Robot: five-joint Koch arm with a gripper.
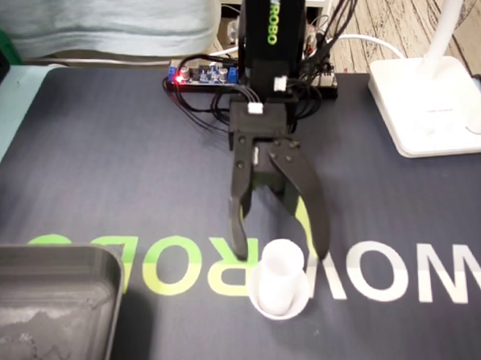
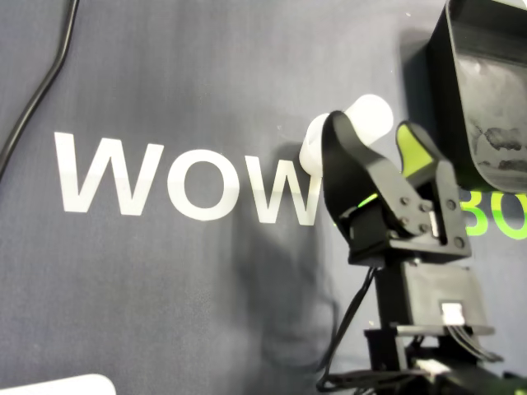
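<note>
One dark bench mat (image 1: 103, 171) bears "WOWROBO" in white and green letters, upside down in the fixed view. One grey tray (image 1: 51, 262) lies left of the end effector and nearer that camera. One white lamp base (image 1: 430, 105) stands to its right, farther back. One black arm (image 1: 273, 33) carries the same mark, cut off at the top edge. One end effector (image 1: 281, 253) hangs with jaws spread wide, gripping nothing. One small white cup (image 1: 278, 279) stands upright between its tips.
</note>
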